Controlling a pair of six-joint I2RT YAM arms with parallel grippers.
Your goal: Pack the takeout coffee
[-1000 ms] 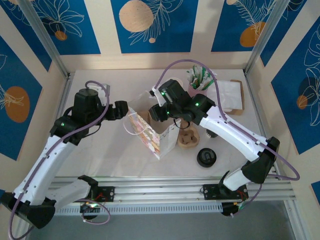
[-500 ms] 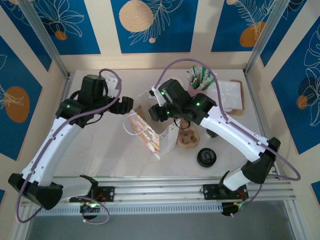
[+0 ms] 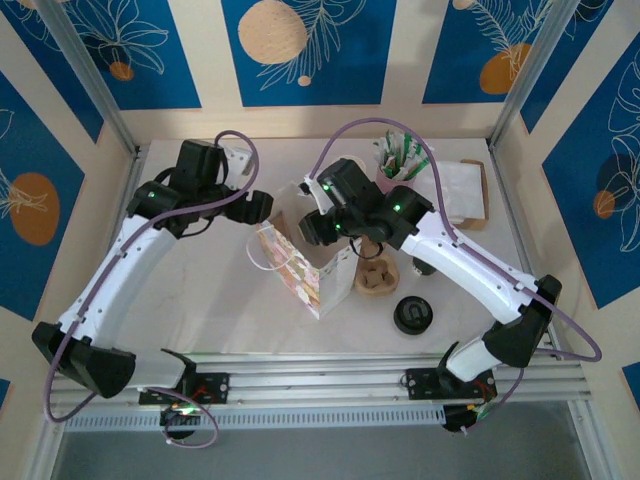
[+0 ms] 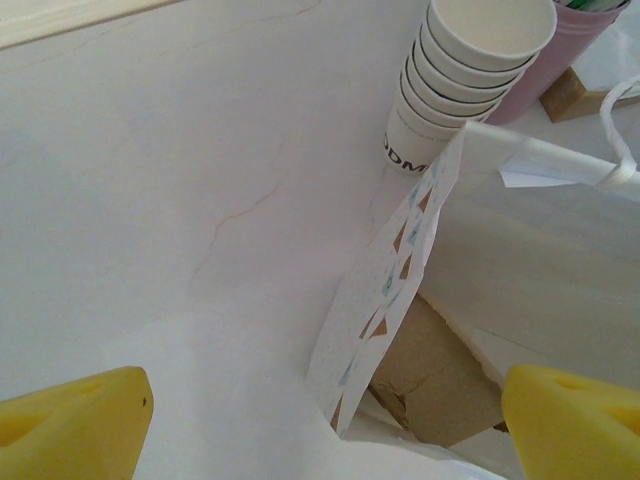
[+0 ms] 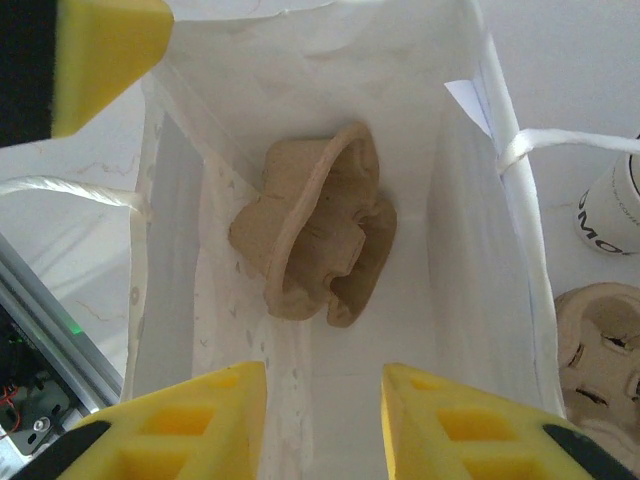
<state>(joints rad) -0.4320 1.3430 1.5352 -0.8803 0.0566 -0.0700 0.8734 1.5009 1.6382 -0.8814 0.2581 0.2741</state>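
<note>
The takeout coffee (image 3: 412, 315) stands on the table (image 3: 230, 300) near its front edge, right of the paper bag (image 3: 290, 270) and apart from it. Over the bag's open mouth the right gripper (image 5: 322, 380) hangs partly spread, pinching nothing; a cup carrier (image 5: 315, 235) lies inside. The left gripper (image 4: 325, 400) is spread wide at the bag's side edge

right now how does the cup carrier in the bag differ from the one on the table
The carrier in the bag sits inside the white paper bag, tipped on its edge; the carrier on the table lies flat outside it, cup wells facing up. Both are brown moulded pulp.
</note>
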